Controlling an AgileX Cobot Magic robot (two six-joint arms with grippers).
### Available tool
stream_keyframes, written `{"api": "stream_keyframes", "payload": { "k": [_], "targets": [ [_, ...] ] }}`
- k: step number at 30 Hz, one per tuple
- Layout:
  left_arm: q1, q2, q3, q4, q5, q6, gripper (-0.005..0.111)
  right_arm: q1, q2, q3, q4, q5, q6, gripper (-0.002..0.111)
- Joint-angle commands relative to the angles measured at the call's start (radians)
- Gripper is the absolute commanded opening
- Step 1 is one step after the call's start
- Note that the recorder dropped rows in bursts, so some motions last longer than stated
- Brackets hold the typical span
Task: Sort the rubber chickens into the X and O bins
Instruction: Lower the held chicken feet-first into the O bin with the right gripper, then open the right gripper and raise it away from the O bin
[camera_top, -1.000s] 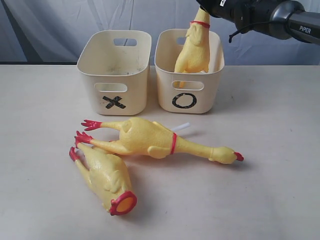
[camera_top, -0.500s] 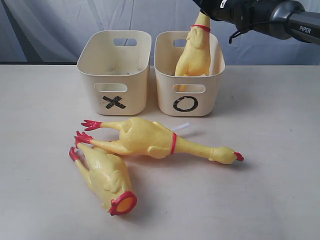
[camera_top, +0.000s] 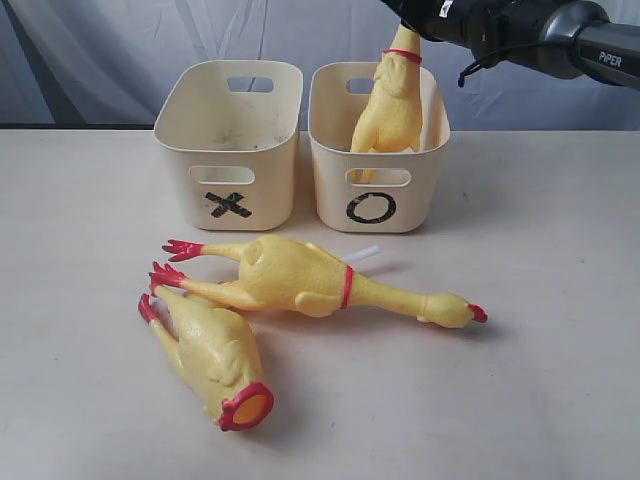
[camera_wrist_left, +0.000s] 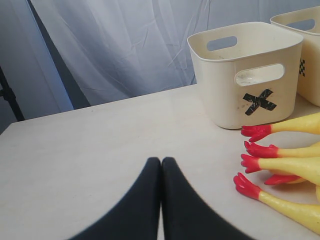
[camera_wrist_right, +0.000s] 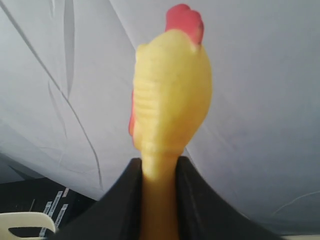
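- Right gripper (camera_wrist_right: 159, 172) clamps 1 rubber chicken (camera_top: 388, 105) by the neck; its lower body hangs inside the O bin (camera_top: 375, 215).
- X bin (camera_top: 228, 160): bare, speckled walls show.
- Left gripper (camera_wrist_left: 161, 167): jaws pressed together, empty.
- Whole chicken (camera_top: 310, 280) and headless body (camera_top: 210, 355) lie on the table (camera_top: 540, 350).

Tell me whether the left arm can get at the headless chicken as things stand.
Probably yes: the headless chicken lies uncovered on the table, on that arm's side. The left gripper is shut and empty, so it must open first.
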Motion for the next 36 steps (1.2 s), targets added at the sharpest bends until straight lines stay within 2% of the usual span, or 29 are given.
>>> {"api": "stream_keyframes", "payload": {
  "k": [1, 4, 26, 30, 36],
  "targets": [
    [0.003, -0.004, 0.002, 0.001, -0.007, -0.003, 0.000, 0.001, -0.006, -0.007, -0.013, -0.020, -0.005, 0.018],
    [0.003, -0.004, 0.002, 0.001, -0.007, -0.003, 0.000, 0.001, -0.006, -0.007, -0.013, -0.022, -0.005, 0.026],
    [0.003, -0.004, 0.002, 0.001, -0.007, -0.003, 0.000, 0.007, 0.039, -0.007, -0.015, 0.007, -0.005, 0.026],
    [0.003, -0.004, 0.002, 0.001, -0.007, -0.003, 0.000, 0.007, 0.045, -0.007, -0.015, -0.005, -0.011, 0.046],
    [0.003, -0.004, 0.002, 0.001, -0.007, -0.003, 0.000, 0.007, 0.045, -0.007, -0.015, -0.032, -0.011, 0.048]
  ]
}}
